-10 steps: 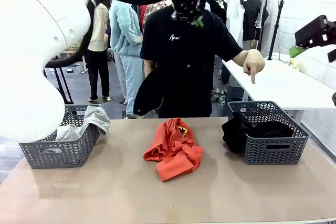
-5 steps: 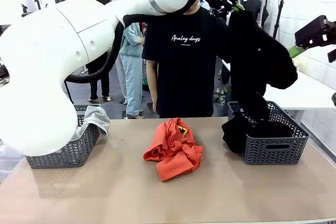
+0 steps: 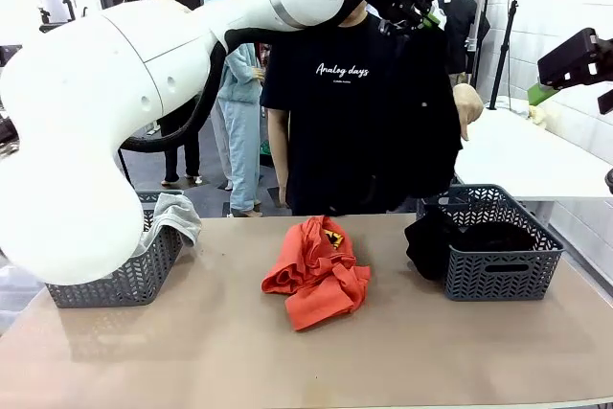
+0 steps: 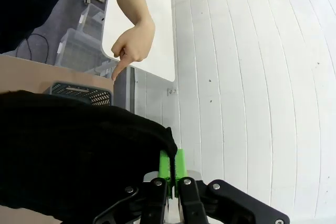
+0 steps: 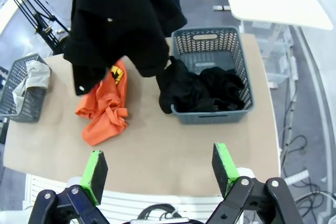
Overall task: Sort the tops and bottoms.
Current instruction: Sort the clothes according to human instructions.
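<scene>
Up high over the table's far right: left claw (image 3: 427, 18) (image 4: 171, 157), pads pressed together, pinching top edge of black bottoms (image 3: 431, 122) (image 4: 68, 150) (image 5: 121, 19).
Black bottoms: hang full length from the claw, in front of the person; hem ends near far-left corner of right basket (image 3: 498, 246) (image 5: 210, 32), contact unclear.
Person's hand (image 3: 466, 107) (image 4: 131, 51): finger points down, just beside the hanging cloth, above the right basket.
Right basket: black pile (image 3: 426, 241) (image 5: 173, 85) inside, spilling over its left rim.
Right claw (image 5: 160, 169): pads spread wide, nothing between them, high above the table's (image 3: 287, 361) near edge.
Orange top (image 3: 316, 270) (image 5: 102, 103): crumpled at table centre, apart from both baskets.
Left basket (image 3: 115, 280) (image 5: 21, 98): grey top (image 3: 177, 213) (image 5: 34, 74) draped over its right rim.
Open room: bare table along the whole near edge and on both sides of the orange top.
</scene>
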Robot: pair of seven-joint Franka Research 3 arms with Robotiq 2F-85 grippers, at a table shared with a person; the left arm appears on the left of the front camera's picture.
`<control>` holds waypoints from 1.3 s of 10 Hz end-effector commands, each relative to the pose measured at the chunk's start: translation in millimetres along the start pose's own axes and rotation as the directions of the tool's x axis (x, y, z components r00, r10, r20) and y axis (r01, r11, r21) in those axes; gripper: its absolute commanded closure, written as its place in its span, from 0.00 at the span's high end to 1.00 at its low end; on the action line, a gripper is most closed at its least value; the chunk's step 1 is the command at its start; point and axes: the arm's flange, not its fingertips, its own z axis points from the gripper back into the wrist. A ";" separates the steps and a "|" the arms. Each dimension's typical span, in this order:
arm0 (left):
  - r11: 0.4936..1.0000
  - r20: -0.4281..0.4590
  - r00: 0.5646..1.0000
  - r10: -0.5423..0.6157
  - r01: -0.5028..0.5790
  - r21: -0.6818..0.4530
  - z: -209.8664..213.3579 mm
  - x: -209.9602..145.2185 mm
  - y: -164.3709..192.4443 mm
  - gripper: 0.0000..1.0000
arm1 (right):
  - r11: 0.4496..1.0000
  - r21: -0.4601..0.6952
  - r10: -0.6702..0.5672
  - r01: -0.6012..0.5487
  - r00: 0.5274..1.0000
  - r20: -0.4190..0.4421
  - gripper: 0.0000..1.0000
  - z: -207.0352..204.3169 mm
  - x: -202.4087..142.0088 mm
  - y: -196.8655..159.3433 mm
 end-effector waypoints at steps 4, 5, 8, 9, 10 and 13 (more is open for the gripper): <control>0.999 0.022 1.000 0.010 -0.010 -0.038 -11.0 2.8 -11.8 0.00 | 1.000 0.000 0.008 -0.008 1.000 -0.011 1.00 -0.8 -0.4 -0.4; 0.996 0.043 0.999 0.026 -0.022 -0.091 -31.5 3.7 -21.4 0.00 | 1.000 0.000 0.008 -0.008 1.000 -0.011 1.00 -0.8 -0.4 -0.4; 0.966 0.065 0.994 0.093 -0.075 -0.246 -86.7 3.8 -42.6 0.00 | 1.000 0.000 0.008 -0.008 1.000 -0.011 1.00 -0.8 -0.4 -0.4; 0.959 0.039 0.991 0.126 -0.112 -0.262 -110.7 -5.2 -41.5 0.00 | 1.000 0.000 0.008 -0.008 1.000 -0.011 1.00 -0.8 -0.4 -0.4; 0.955 -0.002 0.989 0.148 -0.143 -0.260 -131.7 -18.2 -37.6 0.00 | 1.000 0.000 0.008 -0.008 1.000 -0.011 1.00 -0.8 -0.4 -0.4; 0.949 -0.086 0.977 0.194 -0.209 -0.236 -178.1 -64.2 -25.5 0.00 | 1.000 0.000 0.008 -0.008 1.000 -0.011 1.00 -0.8 -0.4 -0.4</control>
